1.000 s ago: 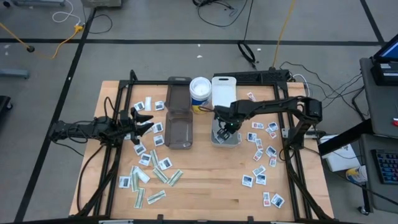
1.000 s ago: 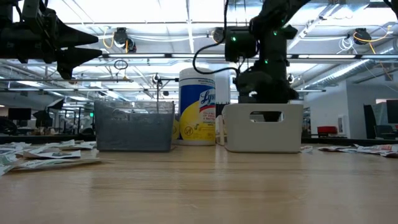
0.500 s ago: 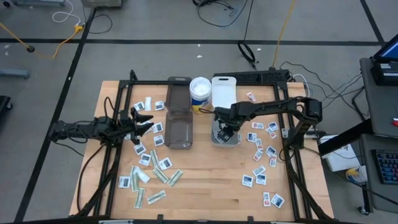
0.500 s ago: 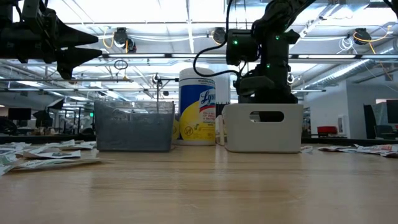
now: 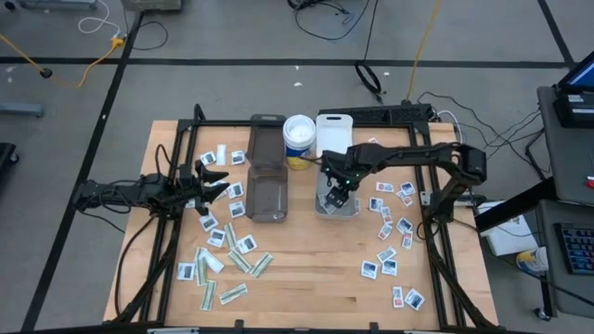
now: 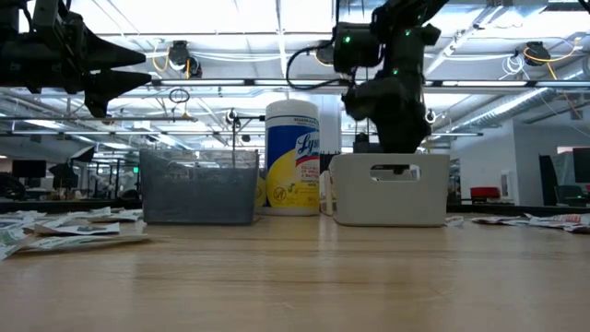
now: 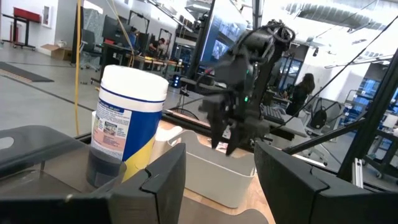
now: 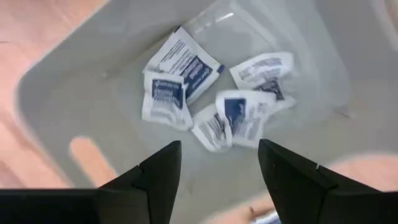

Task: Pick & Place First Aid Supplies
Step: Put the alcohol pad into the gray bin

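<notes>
Five packets [image 8: 186,59] in white bin [image 8: 56,99], wipes canister [image 5: 299,131] beside it

We see a pale wooden bench [image 5: 306,278] carrying a smoky bin [image 5: 266,195] and a white bin [image 5: 337,206] side by side, the white one directly under the right tool [image 5: 336,197]. A wipes canister [image 5: 299,139] stands just behind them. Packets [image 5: 223,255] lie scattered below and around the left tool [image 5: 215,181], and more packets [image 5: 388,243] lie beside the right tool.
</notes>
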`<state>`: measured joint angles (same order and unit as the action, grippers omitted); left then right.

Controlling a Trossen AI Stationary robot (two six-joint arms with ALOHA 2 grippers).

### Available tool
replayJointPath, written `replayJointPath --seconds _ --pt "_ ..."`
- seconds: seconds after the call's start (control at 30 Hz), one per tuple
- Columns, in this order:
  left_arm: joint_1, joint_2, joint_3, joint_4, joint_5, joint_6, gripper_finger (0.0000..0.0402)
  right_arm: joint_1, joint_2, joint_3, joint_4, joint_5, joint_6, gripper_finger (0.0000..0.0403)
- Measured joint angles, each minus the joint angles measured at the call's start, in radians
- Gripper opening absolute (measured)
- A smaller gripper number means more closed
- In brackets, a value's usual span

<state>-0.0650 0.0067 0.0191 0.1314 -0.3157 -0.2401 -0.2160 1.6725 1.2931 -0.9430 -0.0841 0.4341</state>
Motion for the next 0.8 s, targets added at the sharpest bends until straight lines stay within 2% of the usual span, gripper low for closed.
replayJointPath --seconds 0.43,0.8 --pt "0.0 0.0 0.0 0.0 0.0 0.0 0.0196 -0.05 -0.073 0.005 -0.063 0.003 0.029 0.0202" --pt "0.0 0.0 0.0 0.0 0.0 0.0 0.0196 -0.156 -0.213 -0.174 -0.063 0.004 0.29 0.0201"
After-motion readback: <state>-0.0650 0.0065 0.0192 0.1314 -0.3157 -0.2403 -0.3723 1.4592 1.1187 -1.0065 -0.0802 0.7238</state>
